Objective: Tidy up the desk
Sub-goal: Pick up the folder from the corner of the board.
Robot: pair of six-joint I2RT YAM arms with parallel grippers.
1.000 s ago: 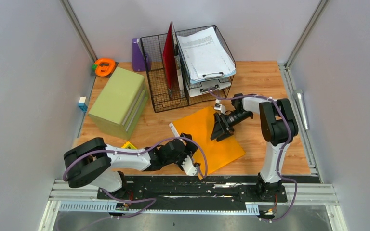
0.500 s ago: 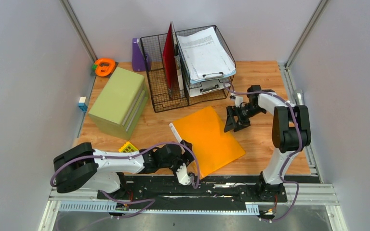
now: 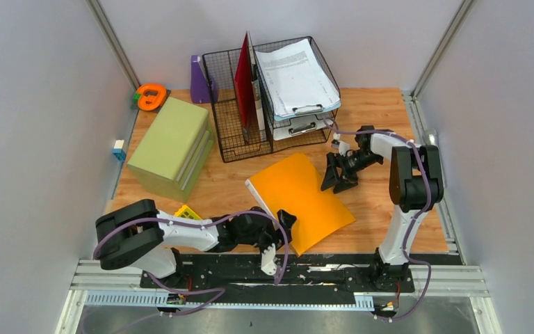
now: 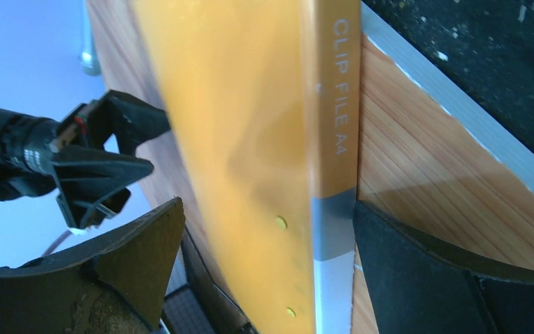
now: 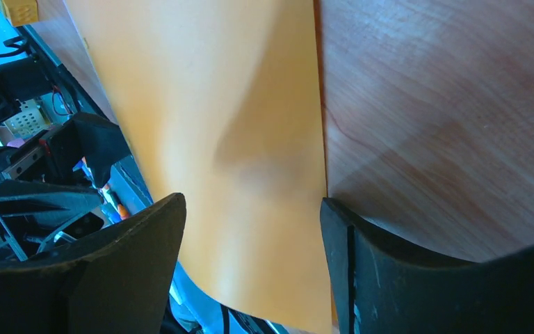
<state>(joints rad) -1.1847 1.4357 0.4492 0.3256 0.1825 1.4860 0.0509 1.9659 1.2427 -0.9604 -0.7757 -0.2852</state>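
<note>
An orange clip file (image 3: pixel 304 195) lies on the light wood desk (image 3: pixel 382 115), its spine side on the left showing a white edge. My left gripper (image 3: pixel 283 224) is at the file's near-left corner. In the left wrist view its jaws stand wide, open (image 4: pixel 264 271), either side of the spine end (image 4: pixel 334 139), with a gap on the left. My right gripper (image 3: pixel 334 178) is at the file's far-right edge. It is open (image 5: pixel 250 229) too, with the orange cover (image 5: pixel 215 104) beyond its fingers and bare desk (image 5: pixel 445 104) beside it.
A green box (image 3: pixel 172 147) stands at the left. A wire rack (image 3: pixel 231 132) behind holds a red folder (image 3: pixel 245 80) and a tray of papers (image 3: pixel 295 76). A purple holder (image 3: pixel 199 80) and orange tape dispenser (image 3: pixel 151 96) sit far left, and a yellow item (image 3: pixel 186 211) near my left arm.
My right gripper has drawn back from over the file to its far-right edge. My left gripper has swung to the near-left corner, and the file's spine edge now shows white.
</note>
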